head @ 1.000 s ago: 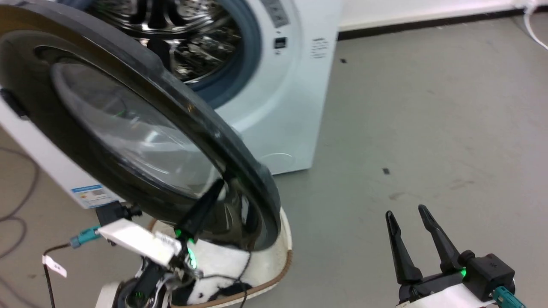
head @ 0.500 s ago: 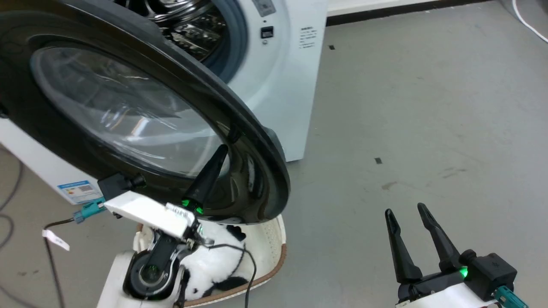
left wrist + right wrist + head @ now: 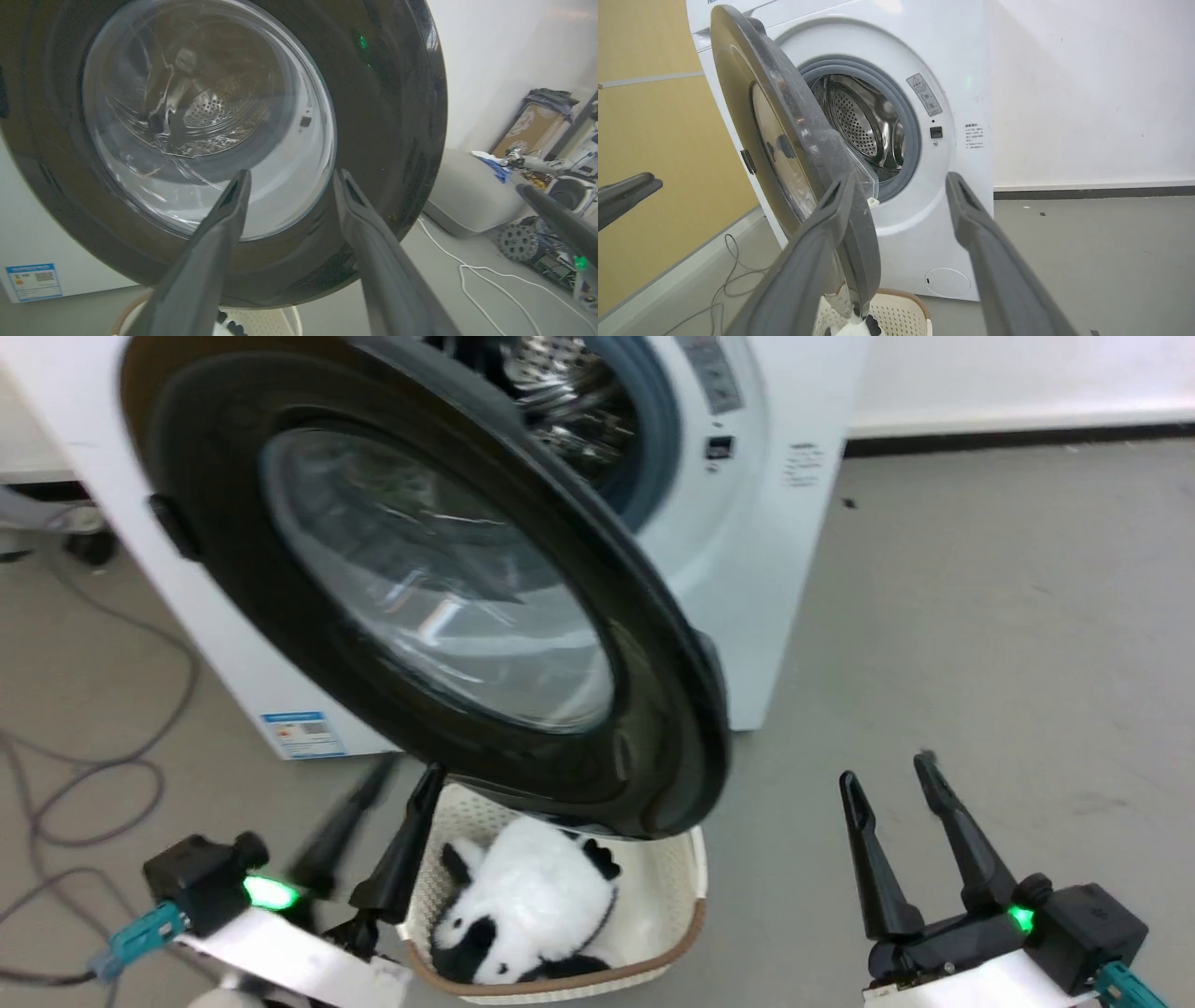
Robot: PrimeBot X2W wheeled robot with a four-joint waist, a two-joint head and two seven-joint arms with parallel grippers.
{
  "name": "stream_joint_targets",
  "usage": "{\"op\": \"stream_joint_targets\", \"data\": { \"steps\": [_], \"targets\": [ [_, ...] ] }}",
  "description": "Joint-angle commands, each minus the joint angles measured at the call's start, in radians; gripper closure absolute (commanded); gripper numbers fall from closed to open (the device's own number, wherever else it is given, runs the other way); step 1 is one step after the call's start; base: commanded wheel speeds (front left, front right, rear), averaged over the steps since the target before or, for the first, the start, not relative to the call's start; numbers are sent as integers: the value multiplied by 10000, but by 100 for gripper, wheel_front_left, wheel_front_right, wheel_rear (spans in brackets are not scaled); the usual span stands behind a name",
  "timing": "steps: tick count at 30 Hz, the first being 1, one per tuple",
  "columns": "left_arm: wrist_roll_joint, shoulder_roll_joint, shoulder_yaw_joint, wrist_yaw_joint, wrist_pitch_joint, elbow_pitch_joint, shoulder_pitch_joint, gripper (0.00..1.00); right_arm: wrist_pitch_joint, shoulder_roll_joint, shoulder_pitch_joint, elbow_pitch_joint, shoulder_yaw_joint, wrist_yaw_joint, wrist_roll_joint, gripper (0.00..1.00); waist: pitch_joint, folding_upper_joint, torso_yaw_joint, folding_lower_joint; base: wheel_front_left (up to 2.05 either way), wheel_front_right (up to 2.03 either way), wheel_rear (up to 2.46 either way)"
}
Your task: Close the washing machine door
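1 big white washing machine (image 3: 747,616) stands on the grey floor (image 3: 980,616), its round front opening uncovered, so the steel drum (image 3: 859,121) and its grey rubber ring show in the right wrist view. The washing machine door (image 3: 448,597) stands part open, swung out from the machine's front. Its glossy black rim and clear glass bowl face the head camera, and its lower edge overhangs a cream basket (image 3: 667,896) on the floor. A black and white panda plush (image 3: 523,905) lies in that basket.

Both claws are spread and hold nothing. The left gripper (image 3: 411,767) points up at the door's lower rim from just beside the basket. In the left wrist view its 2 fingers aim at the outer face, and I cannot tell whether they touch it. The right gripper (image 3: 887,770) hangs over bare floor, well apart from the door. A small blue label sticker (image 3: 301,733) sits low on the machine's front.
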Motion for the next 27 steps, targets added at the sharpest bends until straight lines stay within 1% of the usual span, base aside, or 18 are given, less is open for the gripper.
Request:
{"op": "stream_joint_targets", "data": {
  "steps": [1,2,6,8,9,10,11,13,15,17,20,24,27],
  "targets": [
    [560,13,180,-46,-136,138,91,0,-44,22,121,-139,8,8,-23,0,-211,0,375,0,0,0,0],
    [1115,-111,529,-44,-180,180,134,0,-44,18,148,-230,15,8,-41,0,-252,0,512,0,0,0,0],
    [3054,-1213,2409,-44,-197,-499,711,0,-44,-163,195,-483,306,8,-37,0,-333,0,979,0,0,0,0],
    [3854,-1596,2969,-44,-199,-690,1092,0,-44,-310,183,-519,511,8,-65,0,-352,0,1185,0,0,0,0],
    [4175,-1740,3127,-44,-199,-710,1267,0,-44,-375,174,-509,619,8,-73,24,-365,0,1288,0,0,0,0],
    [4420,-1916,3266,-44,-200,-720,1426,0,-44,-431,168,-485,737,8,-51,64,-375,0,1394,0,0,0,0],
    [4554,-2135,3399,-44,-200,-720,1582,0,-44,-496,160,-430,865,8,-31,100,-382,0,1487,0,0,0,0],
    [4806,-2378,3472,-45,-200,-661,1840,0,-44,-657,115,-259,1120,8,-62,100,-386,0,1689,0,0,0,0],
    [5098,-2375,3232,-45,-201,-520,2037,0,-44,-768,28,-48,1336,8,-37,100,-377,0,1888,0,0,0,0],
    [5118,-2512,3123,-45,-201,-389,2126,0,-44,-898,-115,216,1498,8,-4,100,-353,0,2093,0,0,0,0],
    [5261,-2519,2858,-45,-201,-185,2107,0,-44,-1127,-432,787,1641,8,-12,100,-274,0,2408,0,0,0,0],
    [5209,-2536,2585,-45,-202,110,1967,0,-44,-1388,-1104,1619,1669,8,43,100,-32,0,2742,0,0,0,0],
    [5116,-2523,2295,-45,-202,329,1757,0,-44,-1625,-1827,2324,1500,8,83,100,237,0,3017,0,0,0,0]
  ]
}}
